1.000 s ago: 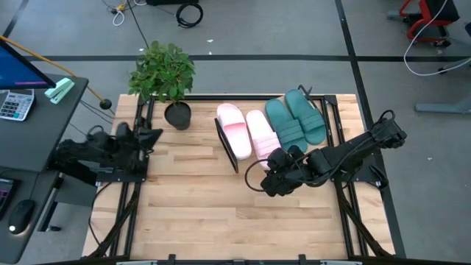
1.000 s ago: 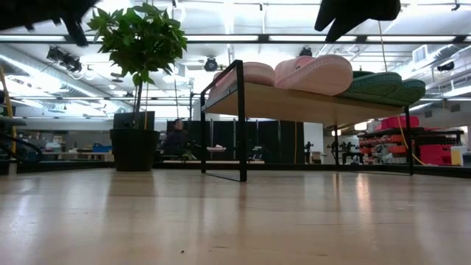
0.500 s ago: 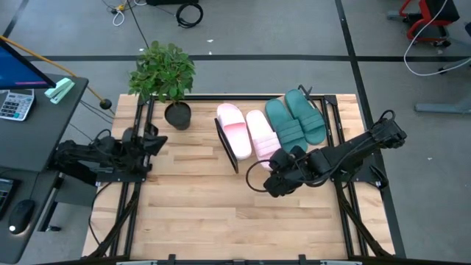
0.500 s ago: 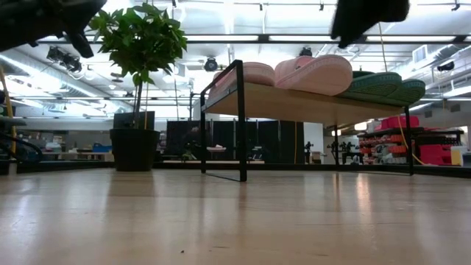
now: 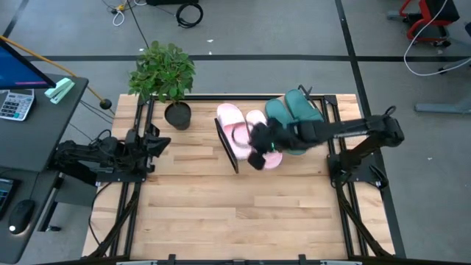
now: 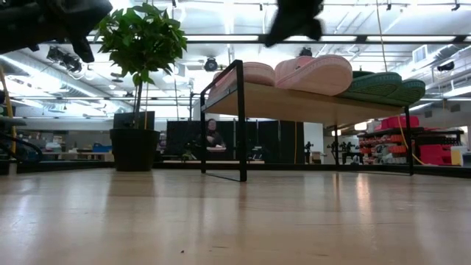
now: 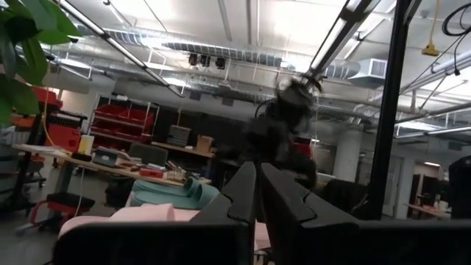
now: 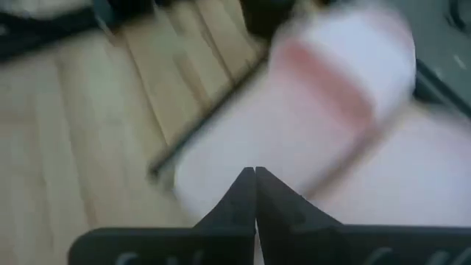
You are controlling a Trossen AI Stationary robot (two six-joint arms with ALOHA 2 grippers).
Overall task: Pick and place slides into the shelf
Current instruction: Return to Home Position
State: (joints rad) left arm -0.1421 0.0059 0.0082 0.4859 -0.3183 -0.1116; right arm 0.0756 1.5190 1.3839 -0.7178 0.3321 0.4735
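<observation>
Two pale pink slides [image 5: 231,122] and two teal slides [image 5: 303,105] lie side by side, soles down, on the top of the shelf [image 6: 294,103], a low wooden rack with black side frames, at the table's far middle. My right gripper [image 5: 256,156] is shut and hangs in the air above the pink slides [image 8: 346,81], clear of them in the low view. My left gripper [image 5: 163,140] is shut and waits at the table's left edge, pointing toward the shelf, well away from it.
A potted plant [image 5: 163,73] stands at the table's far left, beside the shelf. Bare wooden tabletop [image 5: 235,213] stretches from the shelf to the near edge. A desk with a calculator [image 5: 16,103] sits left of the table. A person [image 6: 212,132] shows in the room beyond.
My right gripper has swung toward the table's left and far edge, from the shelf's near right corner to a spot above the pink slides, turning as it went. My left gripper has sunk a little. The slides have stayed where they were.
</observation>
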